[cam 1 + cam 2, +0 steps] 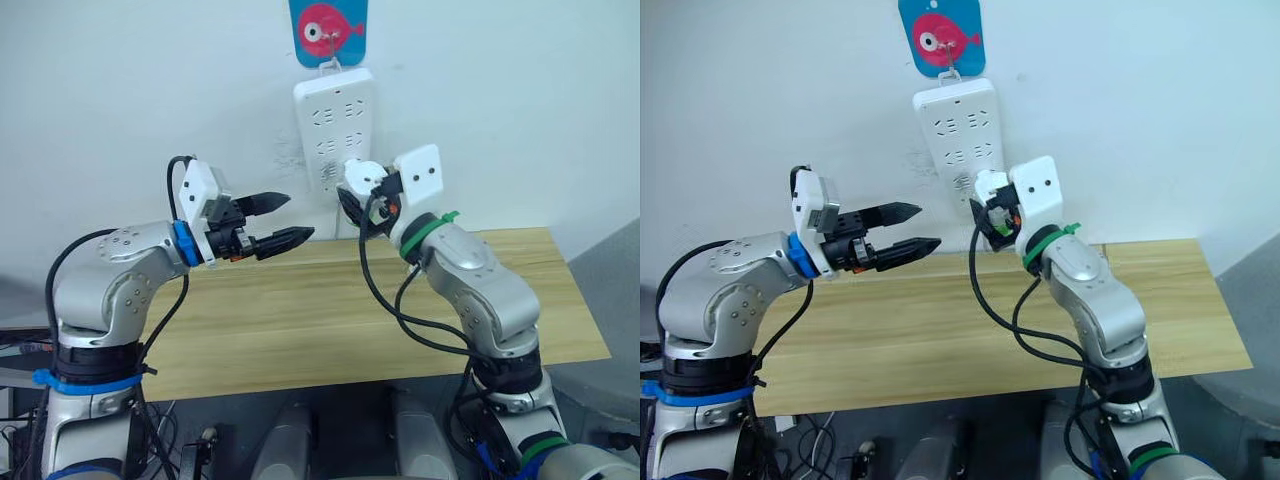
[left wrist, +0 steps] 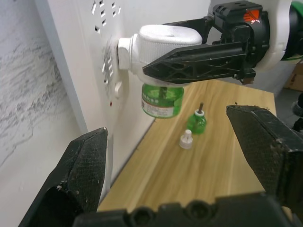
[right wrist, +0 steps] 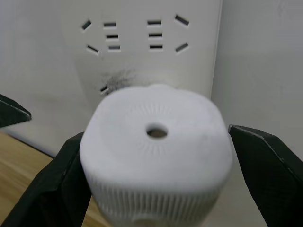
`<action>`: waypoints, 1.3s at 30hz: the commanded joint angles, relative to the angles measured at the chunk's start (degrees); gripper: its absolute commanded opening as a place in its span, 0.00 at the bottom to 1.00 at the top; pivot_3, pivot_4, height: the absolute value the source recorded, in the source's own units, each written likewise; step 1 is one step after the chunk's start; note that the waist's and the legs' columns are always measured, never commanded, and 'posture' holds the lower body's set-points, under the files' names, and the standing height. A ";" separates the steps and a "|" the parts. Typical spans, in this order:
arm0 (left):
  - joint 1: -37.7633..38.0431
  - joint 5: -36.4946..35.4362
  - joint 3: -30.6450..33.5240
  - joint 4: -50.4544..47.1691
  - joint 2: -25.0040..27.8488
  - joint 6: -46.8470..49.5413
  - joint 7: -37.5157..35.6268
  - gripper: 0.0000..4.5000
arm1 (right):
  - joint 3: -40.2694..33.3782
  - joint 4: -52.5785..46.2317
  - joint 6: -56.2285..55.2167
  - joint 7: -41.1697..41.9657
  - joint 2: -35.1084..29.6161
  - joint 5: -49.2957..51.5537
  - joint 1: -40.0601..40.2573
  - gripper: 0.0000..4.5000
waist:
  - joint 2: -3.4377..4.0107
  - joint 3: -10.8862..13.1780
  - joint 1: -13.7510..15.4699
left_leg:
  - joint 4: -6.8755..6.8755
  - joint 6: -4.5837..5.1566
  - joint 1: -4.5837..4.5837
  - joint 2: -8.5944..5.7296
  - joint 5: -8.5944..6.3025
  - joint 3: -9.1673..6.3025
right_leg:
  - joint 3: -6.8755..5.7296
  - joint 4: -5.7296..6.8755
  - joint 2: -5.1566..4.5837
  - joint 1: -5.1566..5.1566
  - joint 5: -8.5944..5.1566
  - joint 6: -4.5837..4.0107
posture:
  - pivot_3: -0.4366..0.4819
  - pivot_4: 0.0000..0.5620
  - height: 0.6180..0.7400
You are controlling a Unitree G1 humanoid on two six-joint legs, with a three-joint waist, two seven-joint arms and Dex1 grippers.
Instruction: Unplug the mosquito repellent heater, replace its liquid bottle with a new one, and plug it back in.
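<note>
Reaching up, right gripper [image 2: 199, 59] clamps the plugged-in heater [image 2: 163, 47]; left gripper [image 1: 275, 222] hovers apart.

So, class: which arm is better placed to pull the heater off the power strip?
The right. Its pincer already clamps the mosquito repellent heater, which sits plugged into the power strip. The left pincer hangs open, apart from it.

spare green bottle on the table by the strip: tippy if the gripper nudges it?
Probably. The spare green bottle stands upright on the wooden table with a thin wick sticking up, so a side nudge would likely topple it. Its round body would then probably roll. It looks like smooth plastic, likely light and a bit slippery. The small white cap beside it would scatter easily too.
</note>
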 commanded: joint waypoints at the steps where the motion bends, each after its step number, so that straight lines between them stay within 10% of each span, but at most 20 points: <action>1: 1.17 -1.74 2.08 -2.20 2.18 0.43 -0.31 1.00 | -3.91 -8.63 5.03 3.13 -1.97 4.97 2.82 1.00 | 0.00 0.00 0.05 | -0.02 0.00 0.00 0.00 0.00 0.00 | 0.00 0.00 0.00 0.00 0.00 0.00 | 0.51 0.42 1.00; 10: 1.46 -4.54 2.72 -2.59 5.43 1.49 -1.07 1.00 | -10.37 -17.79 11.74 12.25 -11.22 16.27 10.02 0.96 | 0.00 0.00 0.10 | 0.00 0.00 0.04 0.04 0.00 0.09 | 0.05 -0.01 0.02 0.02 -0.01 -0.01 | 0.50 0.42 1.00; 23: -0.98 -9.87 2.90 -7.43 8.27 3.95 -1.04 1.00 | -1.67 -9.12 4.16 8.59 -4.66 12.13 6.54 0.01 | 0.00 0.00 0.28 | 0.00 0.00 0.01 0.01 0.00 0.06 | 0.03 0.01 0.00 0.01 -0.01 -0.01 | 0.55 0.38 1.00; 39: 2.50 -11.08 2.61 -8.43 10.18 2.89 -2.27 1.00 | -0.65 -8.72 2.12 7.84 -2.92 12.08 5.14 0.01 | 0.00 0.00 0.26 | 0.00 -0.01 0.04 0.04 0.01 0.07 | 0.04 0.01 0.02 0.00 -0.01 -0.01 | 0.55 0.38 1.00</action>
